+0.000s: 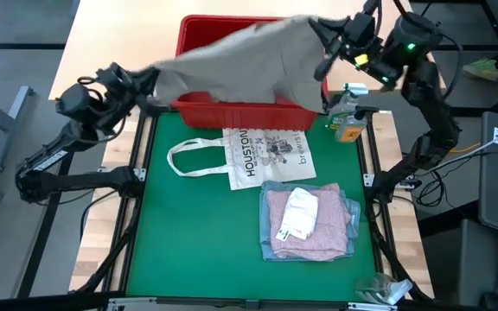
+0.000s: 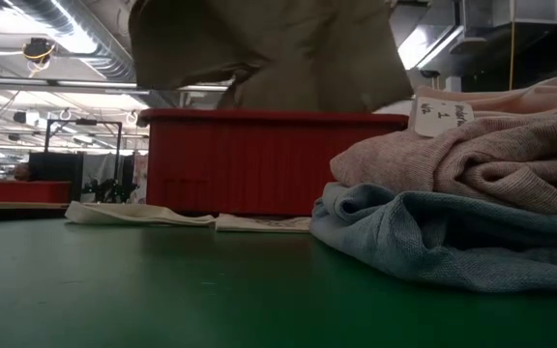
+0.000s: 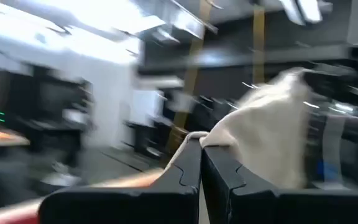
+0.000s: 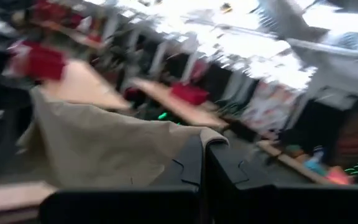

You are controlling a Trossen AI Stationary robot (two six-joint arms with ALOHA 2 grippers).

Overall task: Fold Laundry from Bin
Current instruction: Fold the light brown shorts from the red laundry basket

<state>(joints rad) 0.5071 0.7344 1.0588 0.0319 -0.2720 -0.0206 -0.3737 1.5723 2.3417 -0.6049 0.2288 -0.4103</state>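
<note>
An industrial lab or workshop hall: exposed ceiling ducts (image 2: 75,39) at the low view's upper left, strip lighting overhead, and rows of workbenches (image 4: 166,93) receding across the floor.

Khaki-grey garment (image 1: 240,60) hangs stretched above the red bin (image 1: 232,111), apparently clear of it.

A garment (image 1: 240,60) is stretched above the bin (image 1: 245,112) at the tabletop's (image 1: 188,250) far edge. A tote bag (image 1: 262,155) is laid before the bin. Folded laundry (image 1: 308,223) is stacked nearer the right edge.
</note>
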